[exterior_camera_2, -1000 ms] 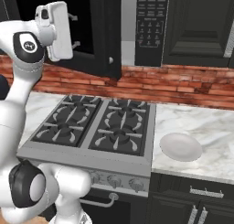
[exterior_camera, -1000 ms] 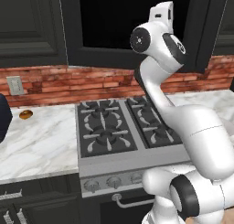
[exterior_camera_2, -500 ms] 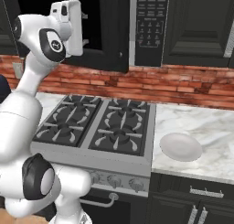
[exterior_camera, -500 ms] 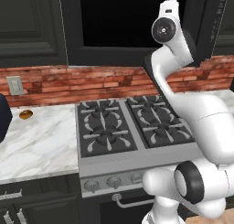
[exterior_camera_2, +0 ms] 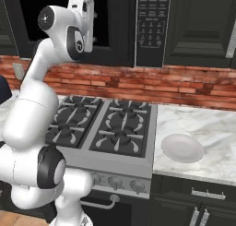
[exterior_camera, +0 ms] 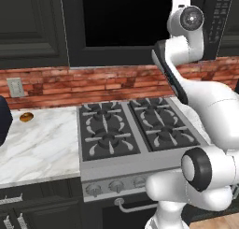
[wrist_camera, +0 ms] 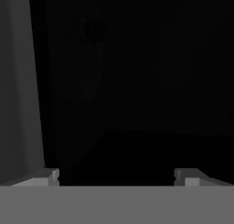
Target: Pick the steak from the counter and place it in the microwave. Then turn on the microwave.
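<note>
Arm up at the microwave, jaws spread, nothing in them.

Hand view: both fingertips (wrist_camera: 49, 175) sit far apart at the bottom corners with an empty gap between them, facing a very dark cavity with a grey wall (wrist_camera: 18, 81) on the left. A faint dark-red smudge (wrist_camera: 93, 30) shows upper centre-left, too dim to say if it's the steak. The arm (exterior_camera_2: 64, 36) is raised top left in the right base view, with its hand against the black microwave (exterior_camera_2: 151, 50), left of the keypad (exterior_camera_2: 151, 17). Below is a grey stovetop (exterior_camera: 130, 130) with the marble table (exterior_camera: 42, 144) on both sides. A small orange-brown item (exterior_camera: 26, 116) lies on the table at the left edge of the left base view. A white plate (exterior_camera_2: 182, 148) sits on the table lower right in the right base view.
</note>
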### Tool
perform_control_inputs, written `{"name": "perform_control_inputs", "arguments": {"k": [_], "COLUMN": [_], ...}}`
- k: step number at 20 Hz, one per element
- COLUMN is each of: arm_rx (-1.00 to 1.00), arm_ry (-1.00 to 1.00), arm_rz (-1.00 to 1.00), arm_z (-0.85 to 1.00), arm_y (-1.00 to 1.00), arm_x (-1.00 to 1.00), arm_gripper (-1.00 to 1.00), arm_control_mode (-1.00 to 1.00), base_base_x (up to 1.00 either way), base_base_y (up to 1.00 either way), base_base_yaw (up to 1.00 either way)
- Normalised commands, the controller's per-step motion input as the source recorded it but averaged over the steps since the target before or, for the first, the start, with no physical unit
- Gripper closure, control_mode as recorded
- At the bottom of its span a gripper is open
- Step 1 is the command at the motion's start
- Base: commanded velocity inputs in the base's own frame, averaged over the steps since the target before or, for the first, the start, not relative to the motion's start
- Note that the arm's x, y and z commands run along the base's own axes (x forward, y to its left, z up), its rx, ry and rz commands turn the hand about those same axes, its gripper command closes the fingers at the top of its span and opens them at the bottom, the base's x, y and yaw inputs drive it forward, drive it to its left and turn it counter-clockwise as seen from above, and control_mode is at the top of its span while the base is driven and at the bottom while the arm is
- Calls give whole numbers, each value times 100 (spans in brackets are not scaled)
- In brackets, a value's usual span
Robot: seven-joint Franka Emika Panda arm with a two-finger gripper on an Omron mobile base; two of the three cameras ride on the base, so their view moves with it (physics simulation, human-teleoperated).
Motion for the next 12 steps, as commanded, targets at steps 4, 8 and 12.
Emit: {"name": "perform_control_inputs", "arguments": {"k": [4,8,12], "arm_rx": [9,7,7], "arm_ry": [9,10,11], "arm_rz": [20,19,21], "arm_z": [0,0,-1], "arm_y": [-13,-7,-5], "arm_x": [40,40,42], "arm_gripper": [-100,-100,-100], "arm_control_mode": [-100,-100,-100], "base_base_x": [0,0,0], "base_base_y": [0,0,0], "base_base_yaw": [0,0,0]}}
